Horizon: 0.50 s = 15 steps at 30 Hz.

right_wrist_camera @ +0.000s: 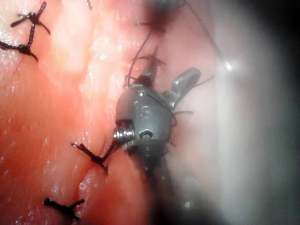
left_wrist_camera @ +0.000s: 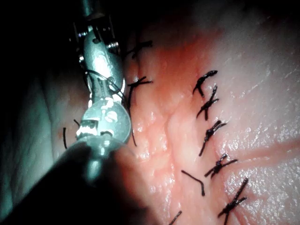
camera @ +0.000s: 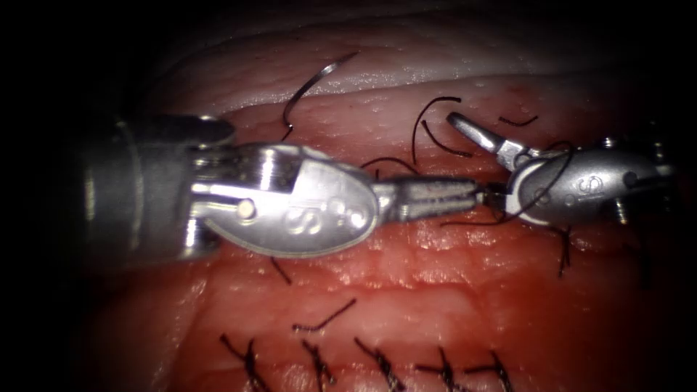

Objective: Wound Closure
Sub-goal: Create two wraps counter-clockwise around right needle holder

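Reaching in from the left, the left tool (camera: 435, 197) has its fingers pressed together, apparently pinching the thread (camera: 537, 190) just at the right tool (camera: 475, 163), whose fingers are spread with thread looped over its wrist. Well apart, up on the tissue (camera: 406, 283), the needle (camera: 314, 86) lies free, whether its tip is in the tissue being unclear

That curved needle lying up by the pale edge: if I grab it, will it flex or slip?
The needle looks like thin polished metal holding a clean arc, so probably stiff, not floppy. Its glint suggests a smooth surface that may swivel in the jaws. It rests free on the tissue, so a nudge would likely slide it. The trailing thread curls loosely, probably limp.
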### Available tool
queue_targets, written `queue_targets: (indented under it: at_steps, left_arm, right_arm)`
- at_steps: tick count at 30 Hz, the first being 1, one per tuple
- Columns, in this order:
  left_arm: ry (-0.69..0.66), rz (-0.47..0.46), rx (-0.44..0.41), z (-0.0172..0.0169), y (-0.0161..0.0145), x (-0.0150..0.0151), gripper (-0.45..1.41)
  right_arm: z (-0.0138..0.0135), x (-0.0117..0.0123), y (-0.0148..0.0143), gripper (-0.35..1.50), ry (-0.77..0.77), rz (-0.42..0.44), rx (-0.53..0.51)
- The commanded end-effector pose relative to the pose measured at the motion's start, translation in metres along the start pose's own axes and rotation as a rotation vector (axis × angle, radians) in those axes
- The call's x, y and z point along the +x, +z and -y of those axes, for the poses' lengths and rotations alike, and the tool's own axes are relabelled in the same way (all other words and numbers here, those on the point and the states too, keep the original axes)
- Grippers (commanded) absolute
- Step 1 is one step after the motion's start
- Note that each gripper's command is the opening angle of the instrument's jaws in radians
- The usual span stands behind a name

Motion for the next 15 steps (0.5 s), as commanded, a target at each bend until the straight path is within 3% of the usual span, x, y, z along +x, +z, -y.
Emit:
queue_targets:
  at_steps: [1, 6, 8, 12, 13, 15]
  left_arm:
    - [-0.001, 0.002, 0.001, 0.0007, 0.0006, -0.0004, -0.45]
    - [-0.014, 0.029, 0.011, 0.0038, 0.0013, -0.0032, -0.45]
    - [-0.015, 0.036, 0.017, 0.0043, 0.0022, -0.0045, -0.45]
    - [0.001, 0.063, -0.017, 0.0042, 0.0047, -0.0078, -0.45]
    - [-0.013, 0.061, -0.038, 0.0037, 0.0059, -0.0099, -0.45]
    - [-0.019, 0.064, -0.044, 0.0035, 0.0062, -0.0106, -0.45]
  right_arm:
    - [0.0007, -0.0004, 0.0008, 0.41, 0.021, -0.011, 0.03]
    - [0.0014, -0.0004, 0.0005, 0.49, 0.108, -0.048, 0.114]
    - [0.0015, -0.0002, 0.0004, 0.43, 0.141, -0.063, 0.137]
    - [0.0018, 0.0, 0.0006, 0.38, 0.198, -0.121, 0.154]
    - [0.0018, 0.0001, 0.0008, 0.41, 0.234, -0.169, 0.151]
    - [0.0018, 0.0001, 0.0009, 0.46, 0.254, -0.204, 0.135]
